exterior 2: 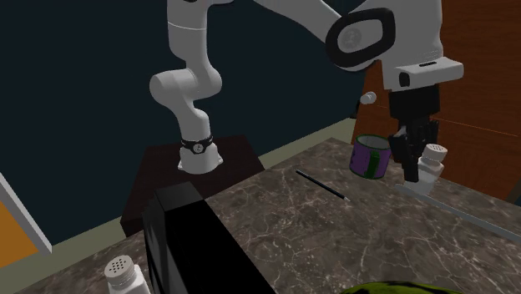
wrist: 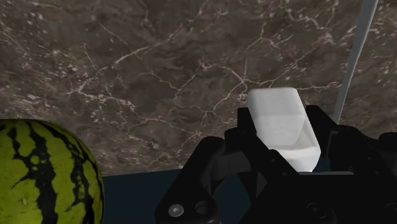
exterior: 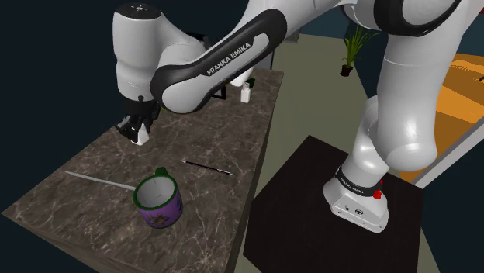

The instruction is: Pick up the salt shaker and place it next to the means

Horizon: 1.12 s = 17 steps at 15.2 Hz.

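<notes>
Work surface: a dark marble-pattern table (exterior: pixel 225 132) with pale veins.

Shoulder view, left to right:

- The gripper (exterior: pixel 137 133) hangs fingers-down over the table's left part, clamped on a white salt shaker (exterior: pixel 141 139). The wrist view shows both fingers pressed against the shaker's sides. Whether its base touches the table cannot be told.
- A thin pale rod (exterior: pixel 99 180) lies flat nearer the front edge.
- A purple mug (exterior: pixel 160 203) with a green rim stands just beside the rod's end, open end up.
- A thin black stick (exterior: pixel 208 167) lies flat beyond the mug.
- A second white shaker (exterior: pixel 245 92) stands at the table's far end.
- The black stand (exterior: pixel 310 194) is at the right, apart from the table.
</notes>
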Tool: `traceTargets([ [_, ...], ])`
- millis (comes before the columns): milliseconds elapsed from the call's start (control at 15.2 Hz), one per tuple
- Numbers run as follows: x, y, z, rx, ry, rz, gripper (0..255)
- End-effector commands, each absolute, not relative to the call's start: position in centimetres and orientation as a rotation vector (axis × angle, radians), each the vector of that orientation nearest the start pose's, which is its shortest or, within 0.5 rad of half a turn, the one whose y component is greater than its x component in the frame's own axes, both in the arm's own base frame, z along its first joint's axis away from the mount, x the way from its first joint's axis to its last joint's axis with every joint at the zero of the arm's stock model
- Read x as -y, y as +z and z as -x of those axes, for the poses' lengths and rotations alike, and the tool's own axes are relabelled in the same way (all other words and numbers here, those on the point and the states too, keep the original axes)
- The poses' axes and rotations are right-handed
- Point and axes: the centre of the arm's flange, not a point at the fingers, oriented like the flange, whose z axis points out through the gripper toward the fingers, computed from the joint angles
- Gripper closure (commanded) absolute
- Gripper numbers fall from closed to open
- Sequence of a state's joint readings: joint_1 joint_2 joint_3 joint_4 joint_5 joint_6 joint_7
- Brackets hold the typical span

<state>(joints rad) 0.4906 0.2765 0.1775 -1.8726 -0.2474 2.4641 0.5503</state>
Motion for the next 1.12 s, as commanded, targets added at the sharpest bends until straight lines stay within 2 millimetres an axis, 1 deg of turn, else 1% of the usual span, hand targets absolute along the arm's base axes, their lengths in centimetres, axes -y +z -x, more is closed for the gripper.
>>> traceTargets([
  [0,-39.7,39.0,-51.3,0.410,-0.523,2.999,255],
  [858,-39.7,32.0,-51.3,0.410,-0.523,2.999,255],
  [1056,-39.7,32.0,-51.3,0.410,-0.523,2.999,255],
])
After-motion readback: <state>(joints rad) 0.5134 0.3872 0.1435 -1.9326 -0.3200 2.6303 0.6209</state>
